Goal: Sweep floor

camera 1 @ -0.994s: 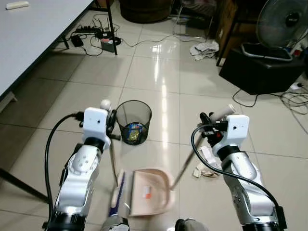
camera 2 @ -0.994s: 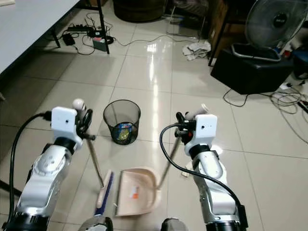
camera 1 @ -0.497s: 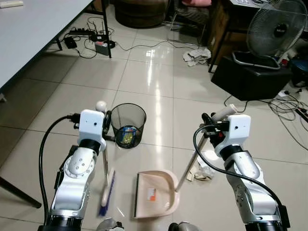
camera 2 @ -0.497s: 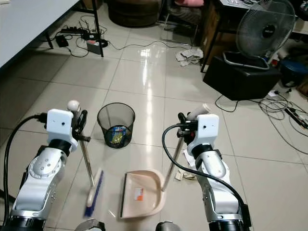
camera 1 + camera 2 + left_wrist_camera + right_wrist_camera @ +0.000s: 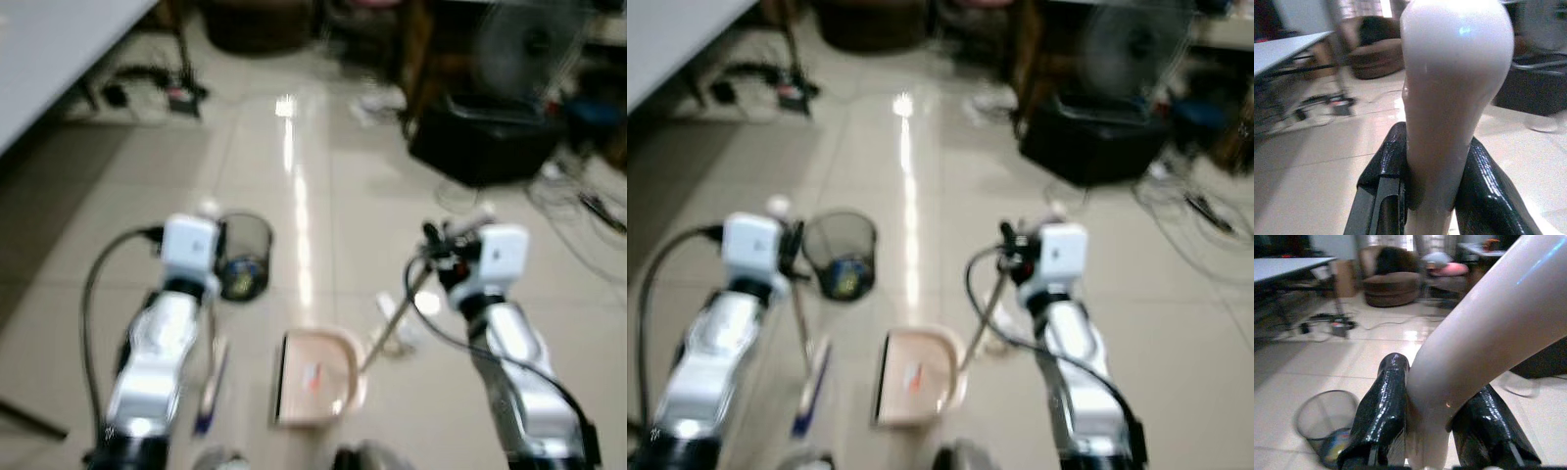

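Note:
The head views are blurred. My left gripper [image 5: 217,251] is shut on the pale top of the broom handle [image 5: 1457,88], black fingers [image 5: 1385,171] on either side. The broom's blue-bristled head [image 5: 209,384] rests on the tiles left of the pink dustpan [image 5: 315,378]. My right gripper [image 5: 437,257] is shut on the dustpan's long handle [image 5: 1484,333], which slants down to the pan. Crumpled paper scraps [image 5: 390,315] lie on the floor just right of the pan's handle. A black mesh bin [image 5: 240,257] with some rubbish inside stands beside the left gripper.
A grey table [image 5: 49,49] runs along the left, with cables and a power strip [image 5: 147,88] beneath its far end. A black box [image 5: 480,147] with a fan [image 5: 529,49] on it stands at the back right, with cables [image 5: 588,201] trailing on the floor.
The whole picture has shifted and blurred, so the camera is moving. The broom head has swung left, away from the dustpan. Both grips are unchanged.

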Robot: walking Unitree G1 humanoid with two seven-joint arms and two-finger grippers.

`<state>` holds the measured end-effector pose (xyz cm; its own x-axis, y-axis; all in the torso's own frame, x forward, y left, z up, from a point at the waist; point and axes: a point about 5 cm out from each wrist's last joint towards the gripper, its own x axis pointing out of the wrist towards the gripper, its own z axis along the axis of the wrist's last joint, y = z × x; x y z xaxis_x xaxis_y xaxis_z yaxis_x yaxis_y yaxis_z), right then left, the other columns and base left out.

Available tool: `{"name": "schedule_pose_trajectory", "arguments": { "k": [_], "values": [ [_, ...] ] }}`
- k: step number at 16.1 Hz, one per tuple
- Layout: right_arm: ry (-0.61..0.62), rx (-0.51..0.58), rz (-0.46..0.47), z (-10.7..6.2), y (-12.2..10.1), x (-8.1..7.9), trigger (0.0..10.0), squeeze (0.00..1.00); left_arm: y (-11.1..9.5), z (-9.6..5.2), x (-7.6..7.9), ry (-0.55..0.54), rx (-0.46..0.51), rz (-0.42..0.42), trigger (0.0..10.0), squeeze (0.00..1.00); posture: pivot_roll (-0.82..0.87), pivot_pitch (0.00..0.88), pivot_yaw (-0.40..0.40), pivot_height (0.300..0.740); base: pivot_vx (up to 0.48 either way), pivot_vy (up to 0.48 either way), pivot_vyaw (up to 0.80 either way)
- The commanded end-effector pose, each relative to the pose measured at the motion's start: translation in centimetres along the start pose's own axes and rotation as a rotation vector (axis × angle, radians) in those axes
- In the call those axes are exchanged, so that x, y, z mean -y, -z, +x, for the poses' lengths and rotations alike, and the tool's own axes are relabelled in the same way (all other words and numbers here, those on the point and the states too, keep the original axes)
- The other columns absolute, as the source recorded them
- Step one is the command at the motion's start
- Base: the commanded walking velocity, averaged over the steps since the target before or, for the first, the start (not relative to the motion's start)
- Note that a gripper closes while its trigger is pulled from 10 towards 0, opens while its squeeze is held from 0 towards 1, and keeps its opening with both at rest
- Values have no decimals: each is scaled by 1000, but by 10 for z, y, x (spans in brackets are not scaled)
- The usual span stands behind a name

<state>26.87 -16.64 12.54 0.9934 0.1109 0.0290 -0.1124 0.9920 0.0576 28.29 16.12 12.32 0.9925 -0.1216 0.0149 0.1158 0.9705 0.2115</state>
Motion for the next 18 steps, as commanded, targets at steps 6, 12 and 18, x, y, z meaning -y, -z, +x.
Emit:
{"name": "schedule_pose_trajectory", "arguments": {
  "k": [6,12,18],
  "values": [
    [7,23,-11,-1,-7,-2,10000,0,-11,2,-4,-6,36,8,10000,0,9,99,-27,740,0,-396,0],
    [11,22,-38,-1,-7,-1,10000,0,-13,3,-3,-2,37,5,10000,0,9,101,-23,740,0,-395,0],
    [56,10,-29,-3,-3,3,10000,0,-13,4,-3,-1,39,9,10000,0,7,98,-16,740,0,-394,0]
  ]
}}
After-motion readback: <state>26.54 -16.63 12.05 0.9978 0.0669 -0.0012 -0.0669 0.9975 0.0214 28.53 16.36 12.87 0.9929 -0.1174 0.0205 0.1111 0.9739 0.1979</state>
